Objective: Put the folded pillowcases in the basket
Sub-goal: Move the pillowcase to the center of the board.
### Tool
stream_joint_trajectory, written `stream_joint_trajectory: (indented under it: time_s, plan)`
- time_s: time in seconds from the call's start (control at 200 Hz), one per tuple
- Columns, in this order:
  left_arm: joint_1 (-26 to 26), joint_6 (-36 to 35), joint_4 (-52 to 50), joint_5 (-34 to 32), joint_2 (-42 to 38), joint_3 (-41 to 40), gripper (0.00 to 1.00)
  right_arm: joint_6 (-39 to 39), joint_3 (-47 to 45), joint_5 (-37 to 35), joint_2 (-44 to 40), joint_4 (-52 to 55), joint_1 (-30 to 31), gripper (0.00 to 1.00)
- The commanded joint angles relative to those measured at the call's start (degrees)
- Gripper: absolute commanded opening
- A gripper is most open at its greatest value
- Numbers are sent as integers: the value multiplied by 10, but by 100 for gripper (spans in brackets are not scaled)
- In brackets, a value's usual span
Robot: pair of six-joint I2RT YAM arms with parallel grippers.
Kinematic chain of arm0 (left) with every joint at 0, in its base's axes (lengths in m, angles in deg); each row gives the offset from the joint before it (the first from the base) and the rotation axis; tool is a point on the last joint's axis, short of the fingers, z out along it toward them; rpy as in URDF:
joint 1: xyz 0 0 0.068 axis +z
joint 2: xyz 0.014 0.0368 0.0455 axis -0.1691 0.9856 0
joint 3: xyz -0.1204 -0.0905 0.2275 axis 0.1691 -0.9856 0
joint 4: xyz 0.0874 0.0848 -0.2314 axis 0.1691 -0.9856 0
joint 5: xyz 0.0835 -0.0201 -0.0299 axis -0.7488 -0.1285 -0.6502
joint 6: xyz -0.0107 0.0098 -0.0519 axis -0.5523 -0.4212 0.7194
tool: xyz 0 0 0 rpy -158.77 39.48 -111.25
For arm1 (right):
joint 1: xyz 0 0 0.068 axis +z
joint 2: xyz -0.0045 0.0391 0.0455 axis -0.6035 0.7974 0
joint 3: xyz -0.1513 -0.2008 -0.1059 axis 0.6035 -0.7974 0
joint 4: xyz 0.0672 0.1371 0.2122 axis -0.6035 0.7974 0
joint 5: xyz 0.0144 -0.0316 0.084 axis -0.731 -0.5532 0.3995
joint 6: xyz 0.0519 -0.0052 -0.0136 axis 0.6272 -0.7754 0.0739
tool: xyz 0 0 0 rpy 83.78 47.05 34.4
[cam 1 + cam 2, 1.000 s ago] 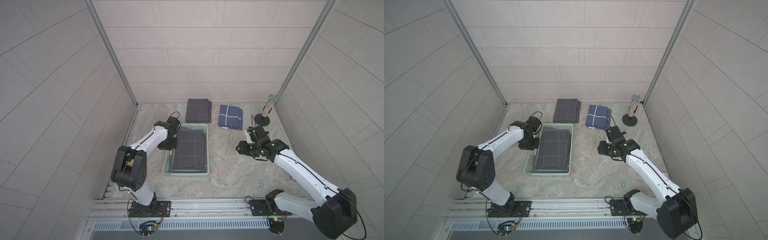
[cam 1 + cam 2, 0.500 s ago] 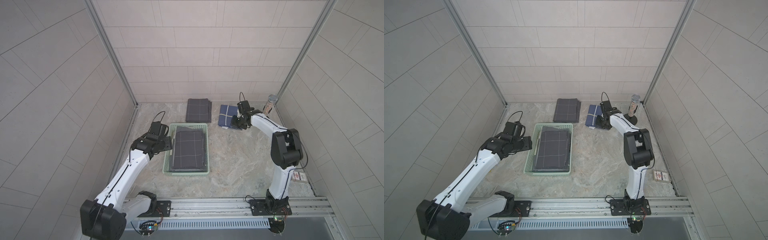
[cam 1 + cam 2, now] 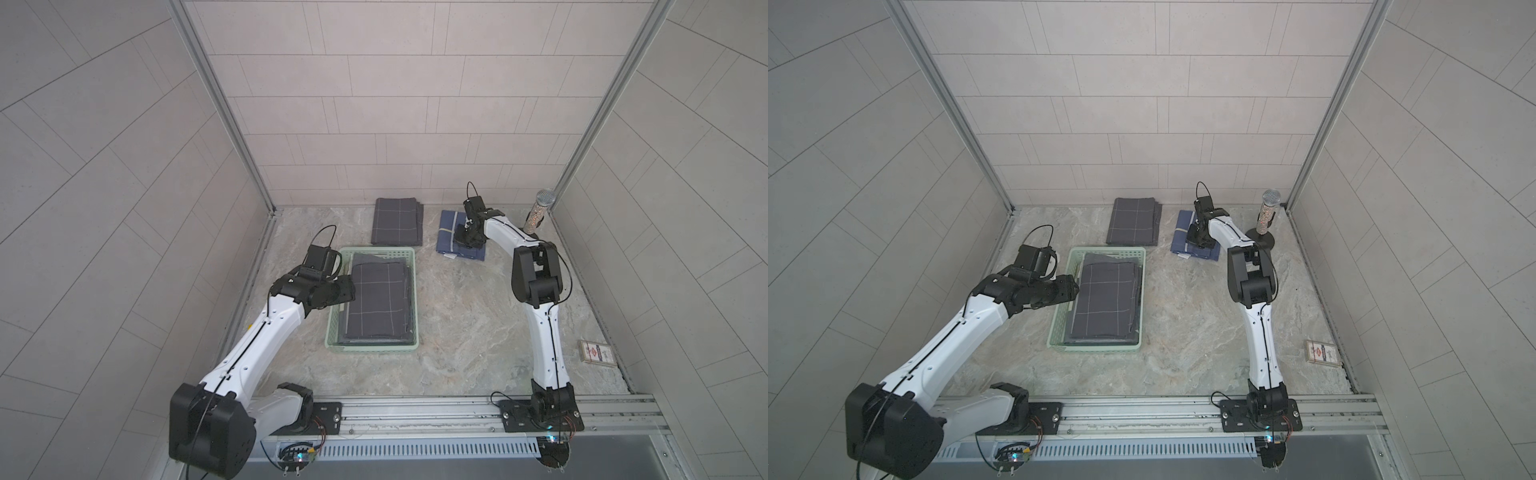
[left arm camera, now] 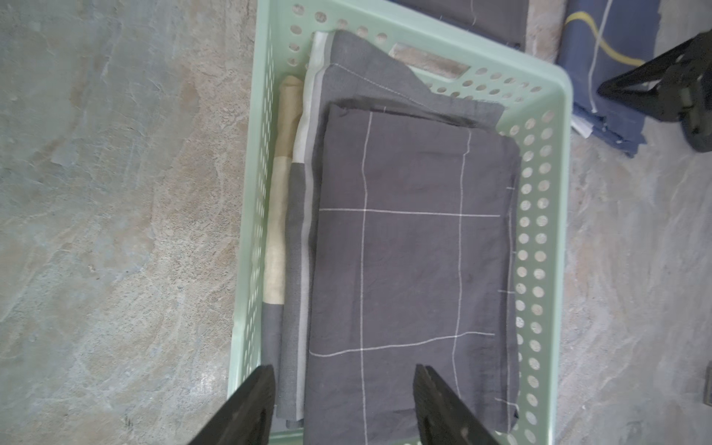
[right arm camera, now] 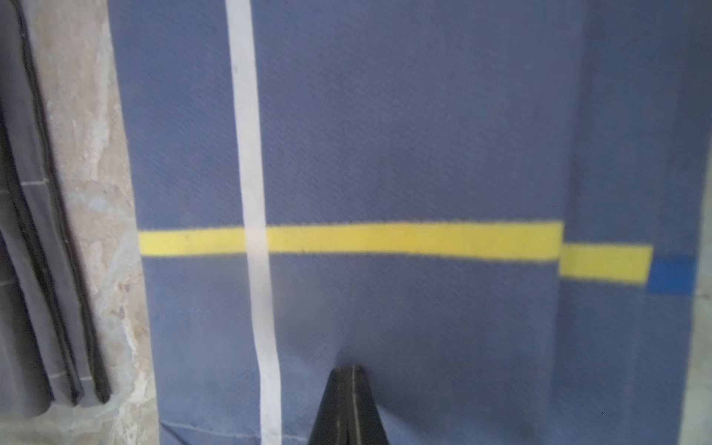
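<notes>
Clock bearings are read in the top views, with twelve at the back wall. The blue folded pillowcase (image 3: 448, 232) lies flat on the marbled tabletop (image 3: 465, 324) at about one o'clock, outside the basket (image 3: 371, 349). The basket sits toward nine o'clock and holds a grey checked pillowcase (image 3: 376, 303) on top of other folded cloths. A second grey checked pillowcase (image 3: 397, 226) lies at twelve o'clock, just beside the blue one but not touching it. The right gripper (image 5: 351, 371) is down on the blue cloth with its fingers clenched together. The fabric puckers at the tips, so a pinch of cloth is judged held; how many layers cannot be told. The left gripper (image 4: 343, 371) hangs over the basket's nine o'clock side, fingers spread and grasping nothing. The step in hand is judged to be the lift and carry toward seven o'clock. A one-point pinch away from the edges will likely let the folds sag open, so the lift should be slow and straight up until the lowest hem clears the tabletop. The arm should stay clear of the tube on a black stand (image 3: 1266, 216) at three o'clock of the cloth. The left gripper should give way or steady the hanging edge. The cloth should be laid flat on the grey stack before release.
</notes>
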Motion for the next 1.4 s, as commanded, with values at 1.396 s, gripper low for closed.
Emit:
stream_joint_trajectory:
  time_s: [1.396]
  plan:
    - [-362, 74, -12, -108, 477, 475, 56, 19, -695, 0, -648, -17, 76, 0]
